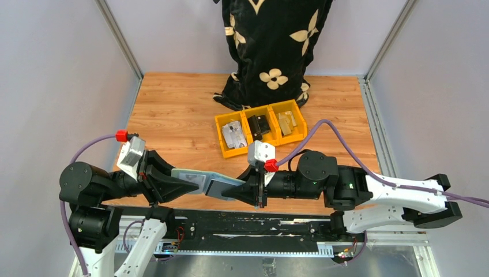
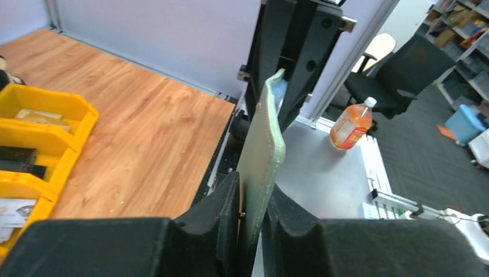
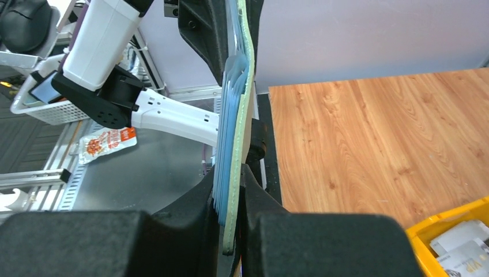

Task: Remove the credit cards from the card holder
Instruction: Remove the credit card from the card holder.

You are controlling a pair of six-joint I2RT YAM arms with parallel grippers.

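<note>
The pale teal folding card holder (image 1: 214,186) spans left-right, ends clamped in left pincer (image 1: 195,186) and right pincer (image 1: 235,194); its contents are indistinct.

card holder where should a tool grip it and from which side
Grip a short end, coming in along its length from the side. The card holder is thin and spread open flat, so jaws close across its faces; the left tool and right tool each pinch one end this way, leaving the middle free.
</note>
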